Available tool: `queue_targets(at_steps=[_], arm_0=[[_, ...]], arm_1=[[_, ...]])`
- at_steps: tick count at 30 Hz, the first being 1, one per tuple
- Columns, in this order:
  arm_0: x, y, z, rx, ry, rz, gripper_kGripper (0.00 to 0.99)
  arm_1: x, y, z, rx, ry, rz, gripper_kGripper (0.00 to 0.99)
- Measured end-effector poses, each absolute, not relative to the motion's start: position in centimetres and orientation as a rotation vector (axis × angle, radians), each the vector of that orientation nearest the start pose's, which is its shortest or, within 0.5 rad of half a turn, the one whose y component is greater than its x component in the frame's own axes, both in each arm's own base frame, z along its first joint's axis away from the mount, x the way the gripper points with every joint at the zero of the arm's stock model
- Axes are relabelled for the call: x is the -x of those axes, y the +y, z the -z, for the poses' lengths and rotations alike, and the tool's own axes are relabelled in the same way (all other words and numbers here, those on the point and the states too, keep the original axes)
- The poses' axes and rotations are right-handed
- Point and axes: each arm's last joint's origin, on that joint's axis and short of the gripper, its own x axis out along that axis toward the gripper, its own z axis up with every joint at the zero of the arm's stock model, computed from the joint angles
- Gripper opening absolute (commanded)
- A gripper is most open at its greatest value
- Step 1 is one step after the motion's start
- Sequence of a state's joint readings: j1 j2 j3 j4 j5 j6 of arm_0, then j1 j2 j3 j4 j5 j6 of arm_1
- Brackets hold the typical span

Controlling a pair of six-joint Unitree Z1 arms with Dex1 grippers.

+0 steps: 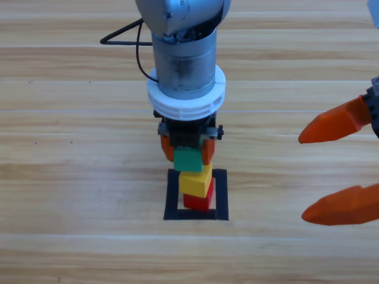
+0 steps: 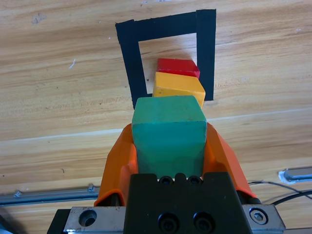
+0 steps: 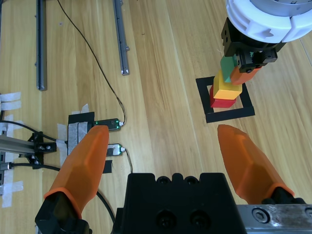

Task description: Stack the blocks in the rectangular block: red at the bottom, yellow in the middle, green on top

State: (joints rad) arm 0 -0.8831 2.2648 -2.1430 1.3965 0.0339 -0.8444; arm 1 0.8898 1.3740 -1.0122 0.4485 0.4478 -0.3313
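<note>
The red cube [image 1: 198, 203] sits inside the black tape rectangle [image 1: 221, 195], and the yellow cube [image 1: 197, 182] rests on top of it, turned slightly. My left gripper [image 1: 187, 152] reaches down from the top at the picture's middle, shut on the green cube [image 1: 188, 160]. It holds that cube just over the yellow one, offset toward the arm; whether the two touch I cannot tell. In the left wrist view the green cube [image 2: 168, 134] fills the space between the orange jaws, with the yellow cube [image 2: 178, 87] and the red cube [image 2: 178, 66] beyond it. My right gripper [image 1: 303, 177] waits open at the right edge.
A black cable [image 1: 139, 53] loops behind the left arm. The right wrist view shows metal rails [image 3: 122, 39], a thin wire and a taped-down small board [image 3: 105, 124] on the table, well away from the tape rectangle [image 3: 246, 111].
</note>
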Motion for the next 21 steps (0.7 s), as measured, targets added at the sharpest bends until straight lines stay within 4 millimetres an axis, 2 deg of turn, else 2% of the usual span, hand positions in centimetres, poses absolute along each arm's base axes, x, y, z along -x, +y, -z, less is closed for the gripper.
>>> queue_targets(at_steps=[12, 21], arm_0=[[-28.87, -35.15, -28.28, -0.009, 1.514, 0.045, 0.040], [-29.04, -35.45, -27.39, -0.022, 1.527, 0.034, 0.040]], arm_1=[[-13.10, 19.56, -34.01, 0.455, 0.636, -1.395, 0.982], [-13.10, 19.55, -34.01, 0.455, 0.636, -1.395, 0.982]])
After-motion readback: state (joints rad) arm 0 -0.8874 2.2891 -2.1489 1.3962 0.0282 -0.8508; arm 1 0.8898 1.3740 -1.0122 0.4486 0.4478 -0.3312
